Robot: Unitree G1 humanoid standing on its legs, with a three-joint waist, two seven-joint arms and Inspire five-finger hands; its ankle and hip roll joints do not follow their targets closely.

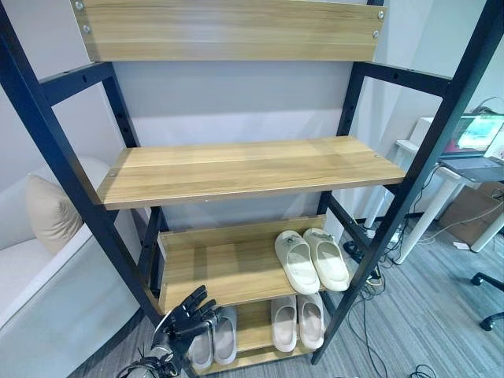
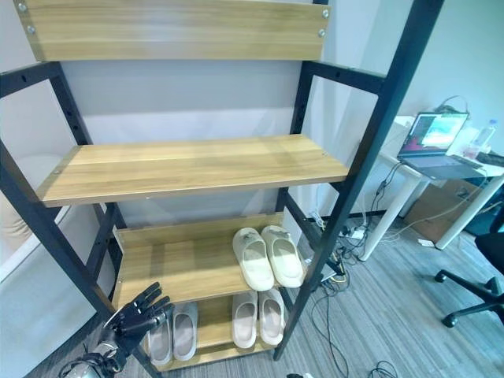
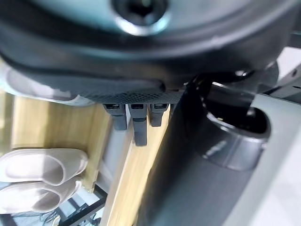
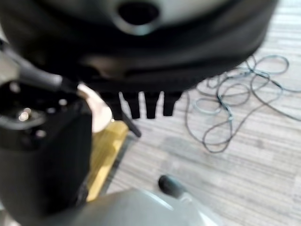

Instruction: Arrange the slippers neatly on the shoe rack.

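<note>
The shoe rack (image 1: pixel 236 169) has a black frame and wooden shelves. A cream pair of slippers (image 1: pixel 311 260) lies side by side at the right of the second-lowest shelf, seen also as the cream slippers (image 3: pixel 42 167). On the bottom shelf a white pair (image 1: pixel 297 321) lies at the right and a grey pair (image 1: pixel 214 337) at the left. My left hand (image 1: pixel 185 315) hangs open in front of the grey pair, by the rack's front left post, holding nothing. My right hand (image 4: pixel 141 103) is open over the floor, fingers straight and empty.
A white sofa with a beige cushion (image 1: pixel 47 213) stands left of the rack. At the right are a white desk with a laptop (image 2: pixel 437 142), an office chair base (image 2: pixel 472 303) and loose cables (image 2: pixel 331 315) on the grey floor.
</note>
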